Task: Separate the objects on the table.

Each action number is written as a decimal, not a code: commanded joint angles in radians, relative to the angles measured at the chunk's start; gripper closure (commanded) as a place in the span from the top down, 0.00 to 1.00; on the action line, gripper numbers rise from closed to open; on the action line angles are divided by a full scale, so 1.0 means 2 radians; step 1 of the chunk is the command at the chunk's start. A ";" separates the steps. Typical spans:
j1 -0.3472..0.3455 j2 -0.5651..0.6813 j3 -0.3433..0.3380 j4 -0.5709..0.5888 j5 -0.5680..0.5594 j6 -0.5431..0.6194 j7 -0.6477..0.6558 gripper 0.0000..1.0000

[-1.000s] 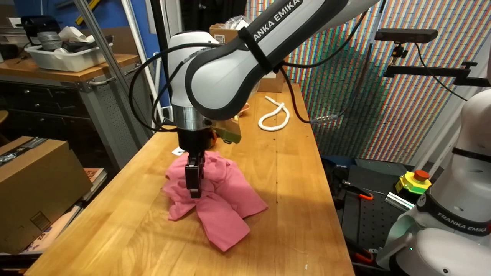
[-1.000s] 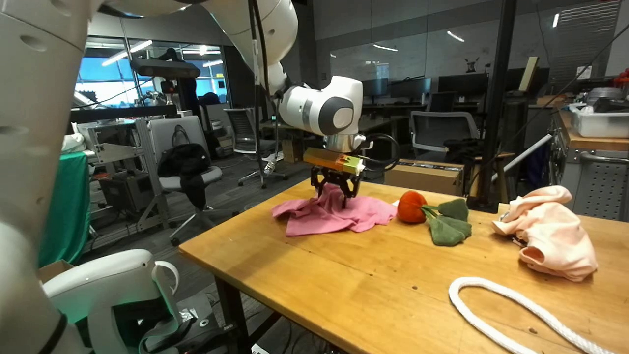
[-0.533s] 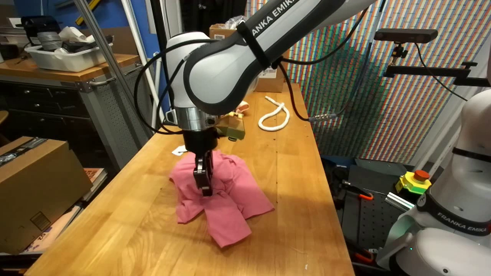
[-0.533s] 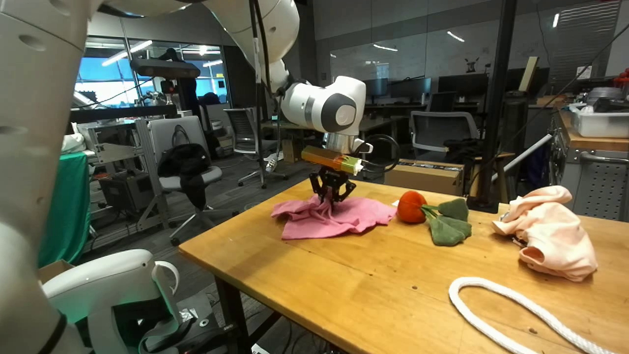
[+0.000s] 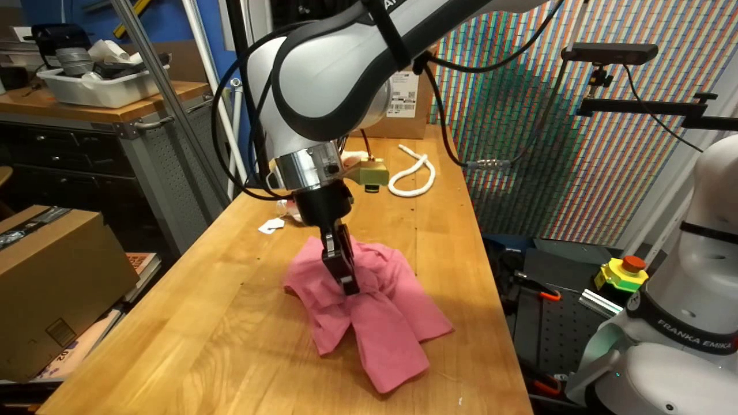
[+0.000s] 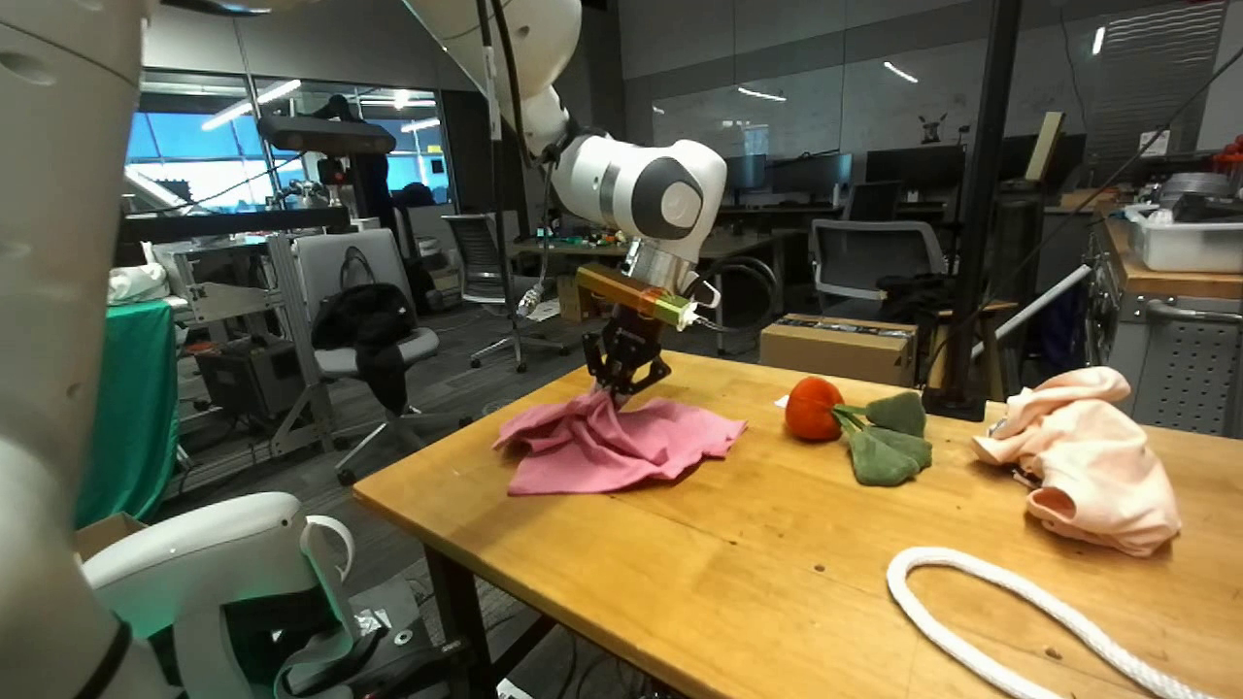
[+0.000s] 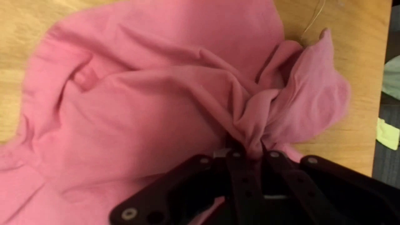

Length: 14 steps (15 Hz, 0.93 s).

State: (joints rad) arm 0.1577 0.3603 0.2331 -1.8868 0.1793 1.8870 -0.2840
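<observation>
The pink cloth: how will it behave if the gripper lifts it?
The pink cloth would likely hang limp: loose folds gather where the gripper pinches it. Slipping seems unlikely, as a bunched fold sits between the fingers.

Robot arm [image 5: 340, 66]: white with black trim, entering from the top of the picture in both exterior views and bent so its end section aims downward.
Wrist [image 5: 309, 166]: silver, tilted off vertical.
Claw [image 7: 251, 150]: black, slanting in line with the wrist, tips angled down.
Jaws: close to each other, clamped in a narrow pinch, visible at the bottom of the wrist view.
</observation>
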 commanded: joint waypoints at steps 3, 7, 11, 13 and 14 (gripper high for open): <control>-0.013 -0.014 0.003 -0.005 0.046 -0.058 -0.024 0.06; -0.017 -0.015 0.003 -0.014 0.077 -0.078 -0.035 0.06; -0.022 -0.019 0.001 -0.022 0.106 -0.101 -0.044 0.06; -0.025 -0.021 0.000 -0.026 0.116 -0.115 -0.048 0.06; -0.027 -0.021 0.000 -0.027 0.120 -0.127 -0.051 0.05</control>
State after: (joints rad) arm 0.1219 0.3508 0.2325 -1.9207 0.3745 1.6943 -0.3531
